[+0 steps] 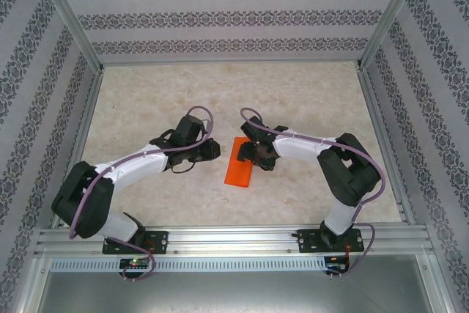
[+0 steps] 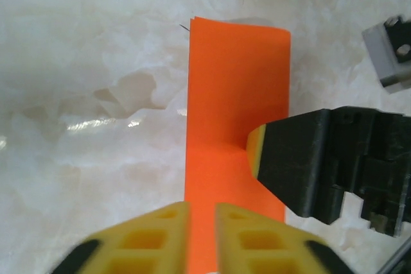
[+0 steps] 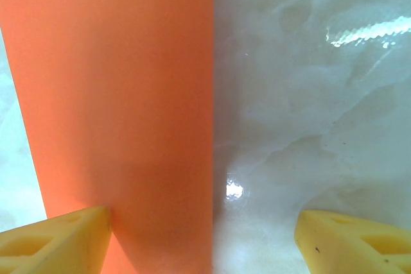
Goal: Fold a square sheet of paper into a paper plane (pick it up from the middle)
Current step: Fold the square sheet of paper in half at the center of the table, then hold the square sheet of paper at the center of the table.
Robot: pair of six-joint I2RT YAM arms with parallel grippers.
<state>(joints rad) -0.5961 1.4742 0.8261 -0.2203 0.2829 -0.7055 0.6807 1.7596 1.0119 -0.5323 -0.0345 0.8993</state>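
Right gripper (image 3: 205,235) spread wide, one finger down on the square sheet of paper (image 1: 239,162) — folded to a narrow strip, flat on the table (image 1: 146,108). Left gripper (image 2: 202,235) nearly together at its near end, gripping nothing visible. Could skid or spring open under any sideways drag.

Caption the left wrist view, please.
Right tool touches the folded orange paper on the marble table; left tool hovers close.

Pale marbled tabletop (image 1: 146,100) inside patterned, striped wallpaper walls (image 1: 227,16), aluminium frame rails (image 1: 234,238) along its edges.
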